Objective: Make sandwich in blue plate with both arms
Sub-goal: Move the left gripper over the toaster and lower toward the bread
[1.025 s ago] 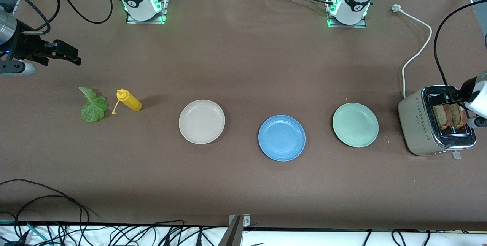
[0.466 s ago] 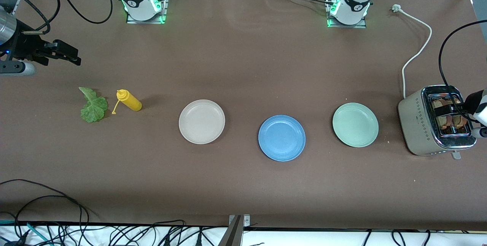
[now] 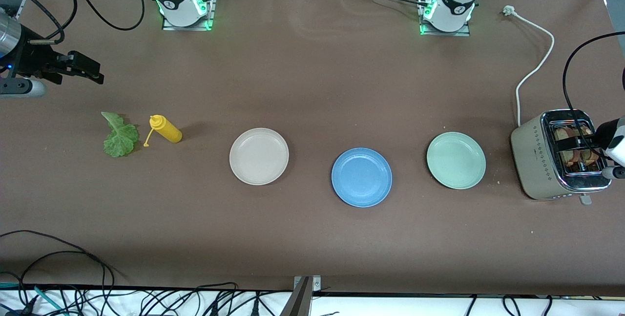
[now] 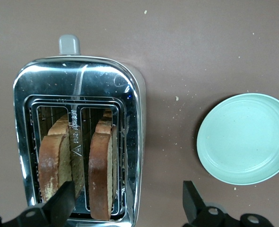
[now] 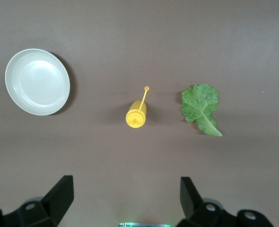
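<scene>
From the front, the left gripper point(image 3: 593, 135) hangs over the chrome-topped beige toaster point(image 3: 537, 159), while the round matte sky-blue plate point(image 3: 362, 177) lies well apart from both grippers, between a beige-white plate point(image 3: 259, 156) and a mint-green plate point(image 3: 456, 160). In the left wrist view, its black fingers point(image 4: 61, 203) spread wide and empty above two brown, dark-crusted bread slices point(image 4: 101, 172) standing in the slots. In the right wrist view, the right gripper point(image 5: 125, 201) is wide open, holding nothing, over bare brown table near the yellow squeeze bottle point(image 5: 136, 114) and ruffled green lettuce leaf point(image 5: 201, 106).
</scene>
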Available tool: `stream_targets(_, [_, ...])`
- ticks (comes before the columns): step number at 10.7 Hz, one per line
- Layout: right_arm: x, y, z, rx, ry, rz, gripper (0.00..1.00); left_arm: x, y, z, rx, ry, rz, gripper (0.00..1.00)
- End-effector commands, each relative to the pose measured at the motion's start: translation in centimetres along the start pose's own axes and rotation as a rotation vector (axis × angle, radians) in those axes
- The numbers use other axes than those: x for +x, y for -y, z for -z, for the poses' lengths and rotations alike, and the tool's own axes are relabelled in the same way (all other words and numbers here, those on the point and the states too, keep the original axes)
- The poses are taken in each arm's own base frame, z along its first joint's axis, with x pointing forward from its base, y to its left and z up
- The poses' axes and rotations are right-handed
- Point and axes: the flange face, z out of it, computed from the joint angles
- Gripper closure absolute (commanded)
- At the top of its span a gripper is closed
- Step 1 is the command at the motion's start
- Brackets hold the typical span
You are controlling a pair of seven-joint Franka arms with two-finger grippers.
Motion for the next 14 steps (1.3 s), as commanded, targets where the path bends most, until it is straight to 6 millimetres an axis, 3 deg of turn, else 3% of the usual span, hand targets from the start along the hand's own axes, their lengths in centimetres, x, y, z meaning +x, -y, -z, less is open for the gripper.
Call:
stream_targets(1, [-0.4,-0.2,0.2,0.012,-0.003,-0.001,0.00,0.4,1.3,-0.7,-0.026,0.005,-0.004,0.00])
stream_targets(6, [-0.3,-0.4,0.2,0.012,-0.005,0.001,0.00,0.0,1.6,-1.7,-0.034,0.034,0.016,0.00])
stream_targets(10, [-0.3,-0.4,0.2,0.012,-0.005,0.001,0.00,-0.8,1.9,-4.4,-0.094,0.082,0.051,0.00])
stream_targets(14, [-0.3,-0.7,0.2,0.013,-0.006,-0.002,0.00,-1.2,1.8,-5.1,-0.097,0.099,0.068,0.03])
